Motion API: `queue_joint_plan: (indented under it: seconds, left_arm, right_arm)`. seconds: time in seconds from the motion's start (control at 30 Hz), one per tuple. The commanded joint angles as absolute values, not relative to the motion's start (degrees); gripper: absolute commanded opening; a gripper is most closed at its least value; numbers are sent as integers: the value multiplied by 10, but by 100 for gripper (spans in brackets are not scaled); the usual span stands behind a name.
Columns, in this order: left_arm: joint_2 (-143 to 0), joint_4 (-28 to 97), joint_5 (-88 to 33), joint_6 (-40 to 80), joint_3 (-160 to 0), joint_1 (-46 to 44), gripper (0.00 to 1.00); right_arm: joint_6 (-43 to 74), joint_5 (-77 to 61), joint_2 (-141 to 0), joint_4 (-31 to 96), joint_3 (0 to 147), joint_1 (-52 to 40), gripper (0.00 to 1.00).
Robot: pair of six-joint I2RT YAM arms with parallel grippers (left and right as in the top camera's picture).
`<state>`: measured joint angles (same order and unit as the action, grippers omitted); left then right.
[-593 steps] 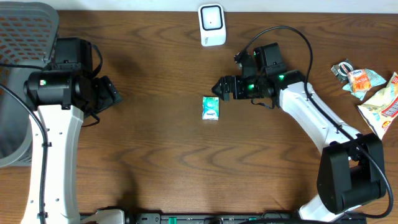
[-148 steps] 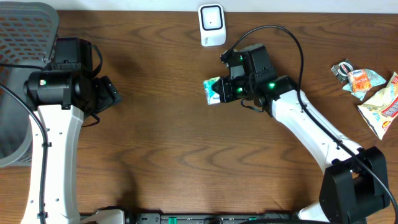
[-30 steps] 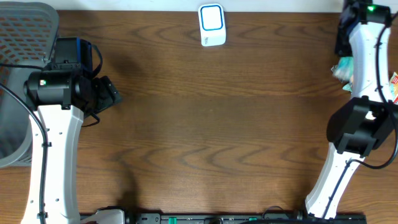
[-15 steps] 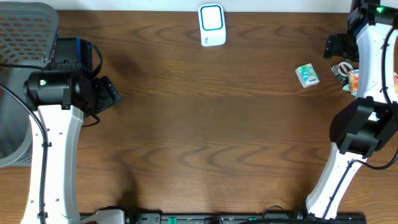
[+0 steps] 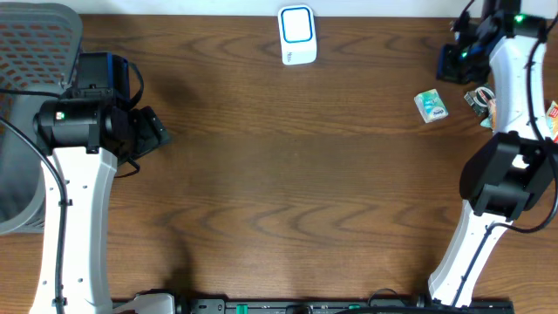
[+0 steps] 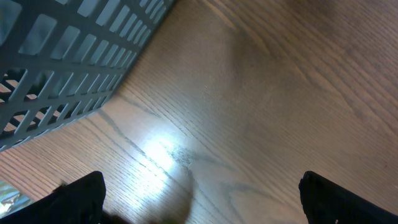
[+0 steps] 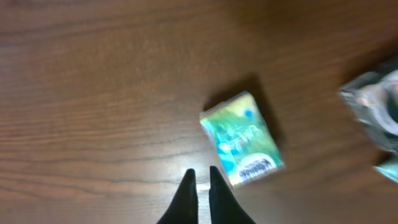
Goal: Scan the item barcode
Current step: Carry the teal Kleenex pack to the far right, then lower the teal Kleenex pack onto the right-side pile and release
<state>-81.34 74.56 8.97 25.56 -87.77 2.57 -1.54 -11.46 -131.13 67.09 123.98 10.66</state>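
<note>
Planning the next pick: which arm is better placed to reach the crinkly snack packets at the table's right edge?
Right, likely. The right gripper hangs shut close to the crinkly snack packets; the left gripper sits open across the table beside the grey mesh basket.

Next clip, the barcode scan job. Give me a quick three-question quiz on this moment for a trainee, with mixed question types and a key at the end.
1. True or false: the right tool is gripping the green packet.
2. Where does the green packet lie relative to the white barcode scanner? A) far to its left B) to its right, near the snack wrappers C) on top of it
3. Fill in: the tool that stands wide open is the ___ one.

Key: 1 false, it is shut and empty, and the packet lies on the table; 2 B; 3 left tool.
</note>
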Motion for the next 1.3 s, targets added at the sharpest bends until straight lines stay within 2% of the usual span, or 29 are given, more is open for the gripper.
queue_joint_plan:
  seconds: [0.0,0.27,0.57,0.87,1.0,1.13,1.27]
  left_arm:
    - [-816,748,95,260,-880,28,98]
    - [-816,748,95,260,-880,28,97]
    - [-816,748,95,260,-880,28,98]
    - [-816,748,95,260,-880,28,98]
    - [-816,748,95,260,-880,28,98]
    - [-816,748,95,260,-880,28,98]
    - [-816,748,95,260,-880,28,98]
  right_arm:
    - [-29,-136,-1309,633,1185,98,1]
    - [-29,-136,-1309,481,1075,97,1]
    - [-22,-124,-1309,390,1014,98,1]
    - [2,123,-1309,413,1014,98,1]
    - [1,193,-1307,435,1031,99,1]
    - [1,153,-1305,482,1071,95,1]
    - [2,23,-1299,535,1113,89,1]
